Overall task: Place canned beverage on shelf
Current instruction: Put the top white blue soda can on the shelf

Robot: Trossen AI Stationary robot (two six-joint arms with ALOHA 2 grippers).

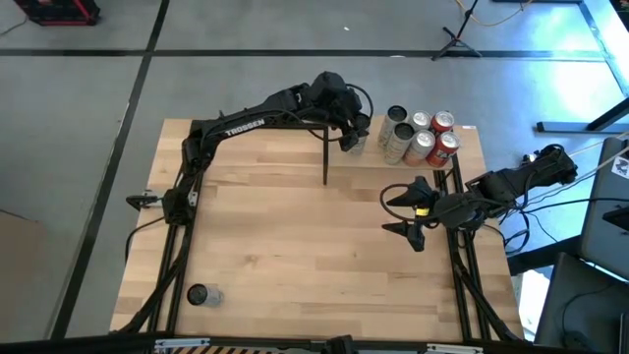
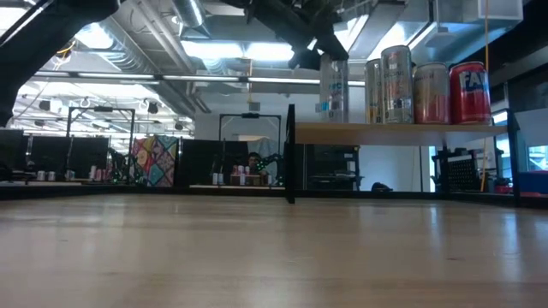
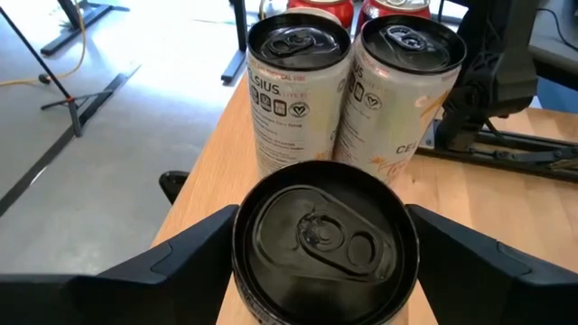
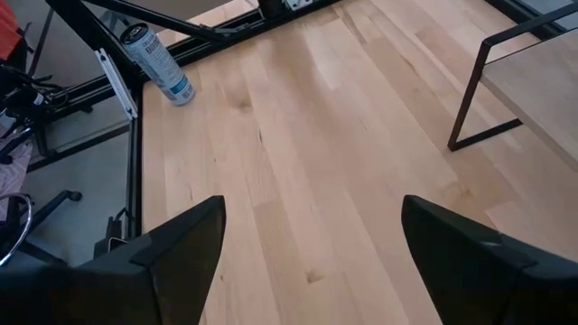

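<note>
The shelf [image 1: 393, 169] is a pale board on thin black posts at the table's far right; it also shows in the low view [image 2: 402, 133]. Several cans [image 1: 423, 133] stand on it, pale and red. My left gripper [image 1: 352, 136] is over the shelf's left part, shut on a pale can with a dark top [image 3: 325, 239]. My right gripper [image 1: 405, 214] is open and empty above the table, near the right edge. My left gripper pinches the can between its two fingers, one on each side of the wall just under the top rim [image 3: 237, 248]. The fingers slant down from the table's left. The can [image 2: 334, 90] is upright, its base at the shelf board.
Two pale cans [image 3: 298, 90] stand just beyond the held can, with red cans [image 2: 469, 92] behind them. Another can [image 1: 201, 295] stands at the table's near left corner; it also shows in the right wrist view [image 4: 158, 63]. A black shelf post [image 1: 325, 157] stands mid-table.
</note>
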